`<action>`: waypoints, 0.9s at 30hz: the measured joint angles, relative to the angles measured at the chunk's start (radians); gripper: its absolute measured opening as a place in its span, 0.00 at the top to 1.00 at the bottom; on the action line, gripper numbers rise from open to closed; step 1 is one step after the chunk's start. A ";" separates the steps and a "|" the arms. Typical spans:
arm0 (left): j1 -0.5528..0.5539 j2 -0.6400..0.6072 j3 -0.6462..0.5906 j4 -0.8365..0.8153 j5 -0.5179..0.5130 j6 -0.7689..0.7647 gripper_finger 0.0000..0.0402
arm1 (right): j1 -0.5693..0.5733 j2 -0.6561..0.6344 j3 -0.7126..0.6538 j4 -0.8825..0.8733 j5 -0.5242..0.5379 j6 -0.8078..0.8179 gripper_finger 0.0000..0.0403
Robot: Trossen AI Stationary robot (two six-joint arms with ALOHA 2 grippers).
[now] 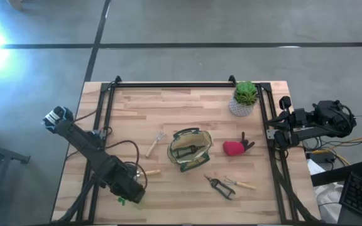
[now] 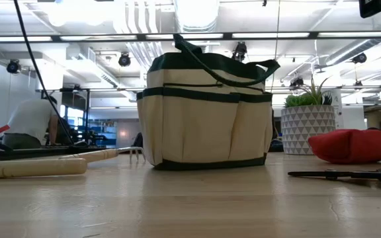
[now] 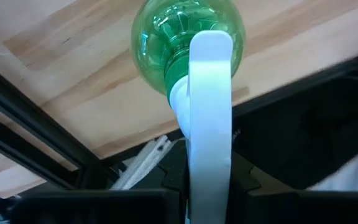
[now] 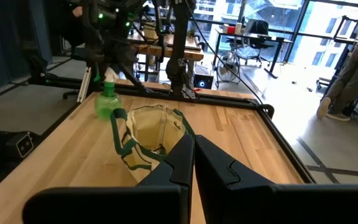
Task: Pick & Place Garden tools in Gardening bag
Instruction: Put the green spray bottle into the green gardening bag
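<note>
My left gripper [image 1: 129, 196] stands over the table's near left corner, shut on a bright green spray bottle [image 3: 166, 37] with a white spray head; the bottle also shows as a green spot [image 1: 123, 201] and upright [image 4: 109, 104]. The olive-tan gardening bag [image 1: 189, 149] stands open-mouthed on its base at the table's middle. A fork [image 1: 156, 144] and a wooden-handled tool [image 1: 146, 172] lie left of the bag. The shears [image 1: 220, 186], a second wooden-handled tool [image 1: 241, 183] and the red glove [image 1: 234, 147] lie to its right. My right gripper [image 4: 193, 152] is shut, at the table's right edge. My left gripper has the bottle's white spray head [image 3: 210, 112] between its two dark fingers [image 3: 166, 183]. The fingers slant down from above. The green body stands upright below the gripper, away from the fingers. I cannot tell whether its base rests on the table.
A green plant in a white patterned pot [image 1: 244, 100] stands at the far right. A black frame rail [image 1: 168, 85] runs around the table top. Bare wood lies between the bottle and the bag. A person [image 2: 32, 122] sits beyond the table.
</note>
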 joint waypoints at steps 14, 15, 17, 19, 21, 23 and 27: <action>0.008 -0.127 0.152 -0.269 -0.271 0.130 0.88 | 0.000 0.000 0.000 0.000 0.000 0.000 0.98; 0.010 -0.133 0.159 -0.272 -0.292 0.154 0.88 | 0.000 0.000 0.000 0.000 0.000 0.000 0.98; 0.020 -0.144 0.168 -0.275 -0.328 0.204 0.88 | 0.000 0.000 0.000 0.000 0.000 0.000 0.98; 0.034 -0.153 0.177 -0.275 -0.350 0.257 0.88 | 0.000 0.000 0.000 0.000 0.000 0.000 0.98; 0.052 -0.163 0.183 -0.281 -0.366 0.322 0.88 | 0.000 0.000 0.000 0.000 0.000 0.000 0.98; 0.077 -0.170 0.190 -0.282 -0.385 0.396 0.88 | 0.000 0.000 0.000 0.000 0.000 0.000 0.98; 0.134 -0.173 0.207 -0.286 -0.410 0.556 0.88 | 0.000 0.000 0.000 0.000 0.000 0.000 0.98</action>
